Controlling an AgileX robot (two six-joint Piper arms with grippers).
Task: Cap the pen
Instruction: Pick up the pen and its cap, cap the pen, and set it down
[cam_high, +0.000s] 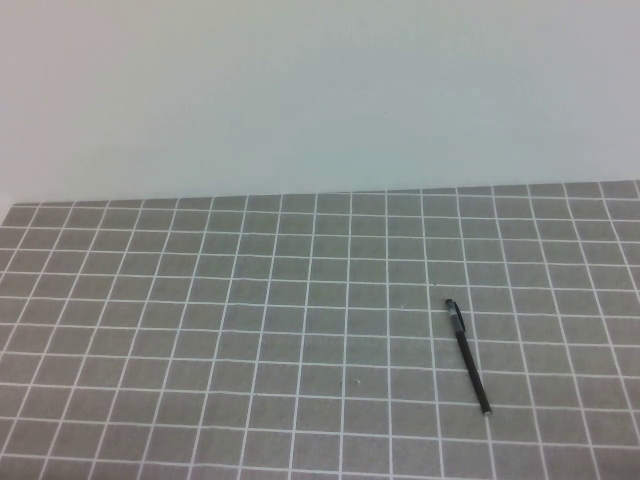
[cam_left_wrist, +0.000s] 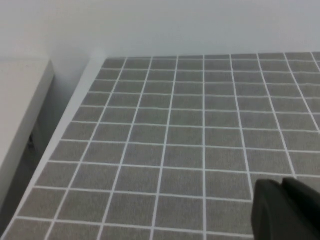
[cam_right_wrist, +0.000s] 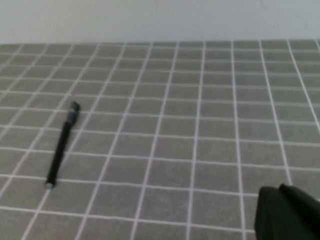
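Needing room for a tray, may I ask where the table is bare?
Bare: everything left of the pen and behind it to the wall; only its front-right spot is taken. Left end effector and right end effector hover nearside.

Grey white-gridded table (cam_high: 200, 330), black pen (cam_high: 468, 358) lying flat (slightly diagonal), right side

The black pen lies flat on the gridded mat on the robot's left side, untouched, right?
No: the high view shows the pen on the robot's right side, flat on the gridded mat, untouched. The left end effector and right end effector appear only in their wrist views, clear of it.
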